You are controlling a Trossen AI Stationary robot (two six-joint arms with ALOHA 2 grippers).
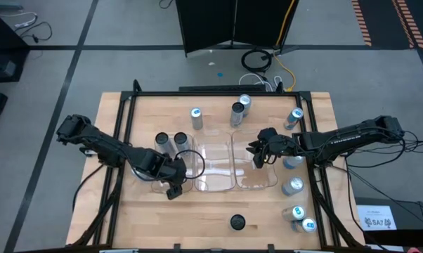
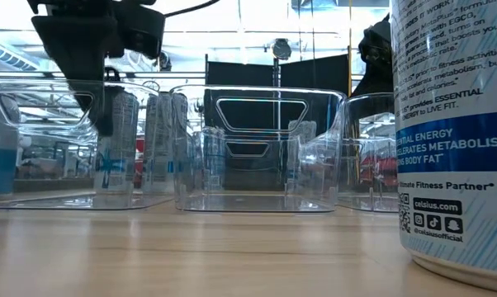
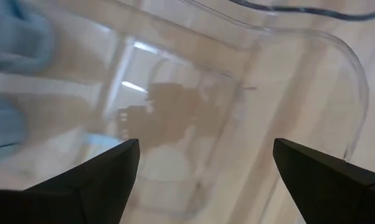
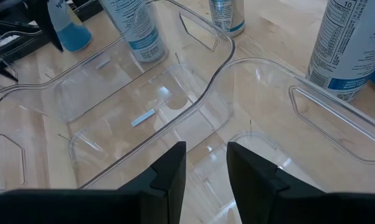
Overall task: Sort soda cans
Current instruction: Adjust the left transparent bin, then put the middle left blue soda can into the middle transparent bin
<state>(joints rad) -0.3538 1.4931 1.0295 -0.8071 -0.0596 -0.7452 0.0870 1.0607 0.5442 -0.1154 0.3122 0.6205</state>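
The wooden table [image 1: 218, 211] is carrying 3 clear trays [image 1: 254, 169] side by side at its middle. Soda cans [image 1: 171, 143] are standing in and around them, 2 at the back inside the left tray and several along the right edge. The left gripper [image 1: 175, 184], released wide, is hovering over the left tray. The right gripper [image 1: 257, 156], nearly clenched and empty, is hanging above the right tray.
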